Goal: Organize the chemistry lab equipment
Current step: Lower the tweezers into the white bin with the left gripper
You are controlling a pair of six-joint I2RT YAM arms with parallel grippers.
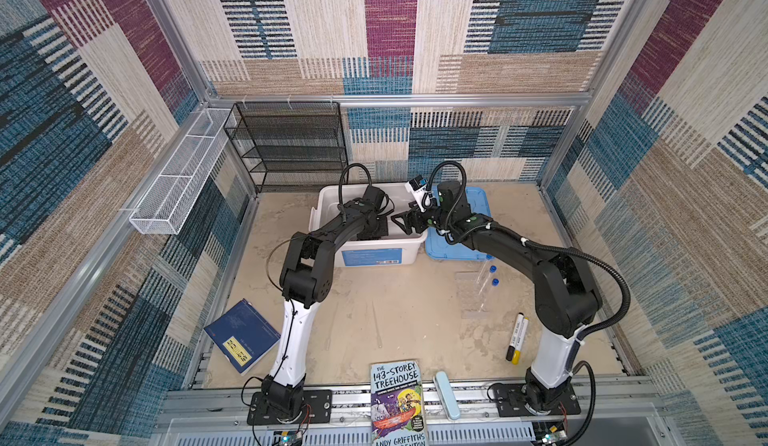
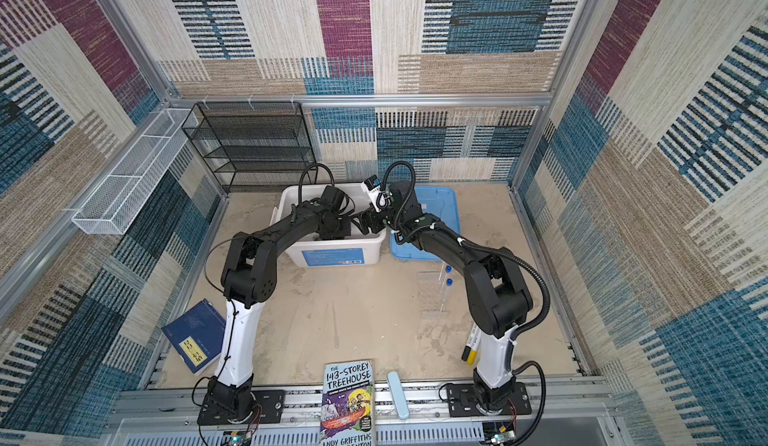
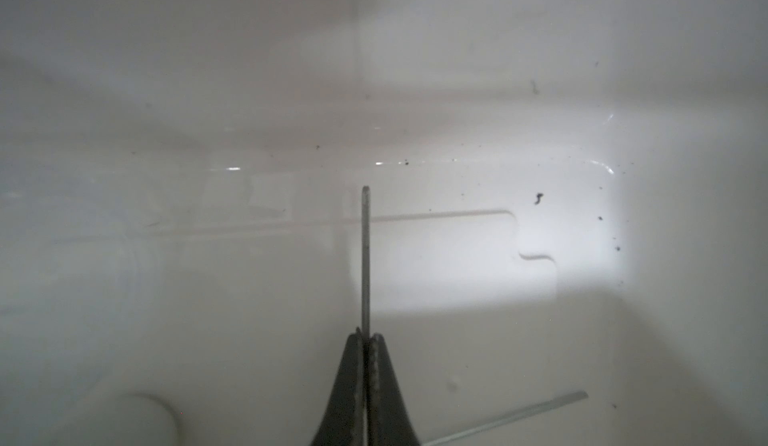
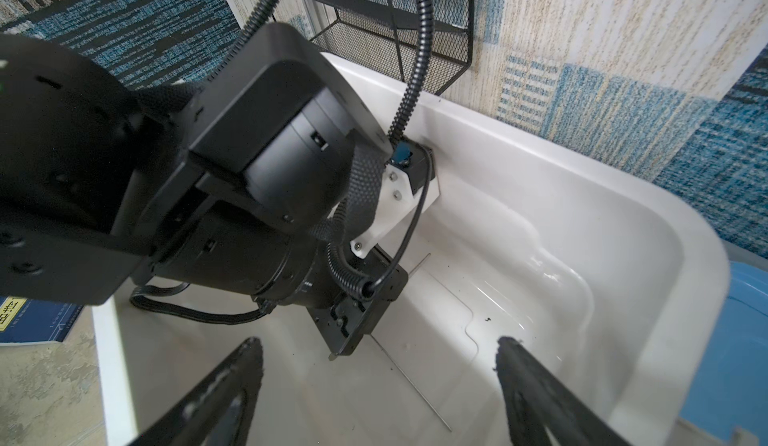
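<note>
- Thin grey rod [image 3: 365,257]: being clamped between shut fingers of left gripper [image 3: 365,342], inside white bin [image 1: 411,250].
- Second thin strip [image 3: 507,417]: being supported flat by bin floor, just beside.
- Right gripper [image 4: 379,340]: being held wide open, empty, over bin's right side.
- Blue-capped clear tubes [image 1: 494,282]: being seen at clear rack [image 1: 473,298], on table front-right of bin.

The sandy beige tabletop [image 1: 395,294] carries a black mesh shelf [image 1: 291,149] in its far left corner, a white bin [image 1: 411,252] just beside a blue lid [image 1: 457,250], a clear rack [image 1: 471,294], two markers [image 1: 516,338], thin glass sticks [image 1: 376,327] and a blue book [image 1: 243,336]
</note>
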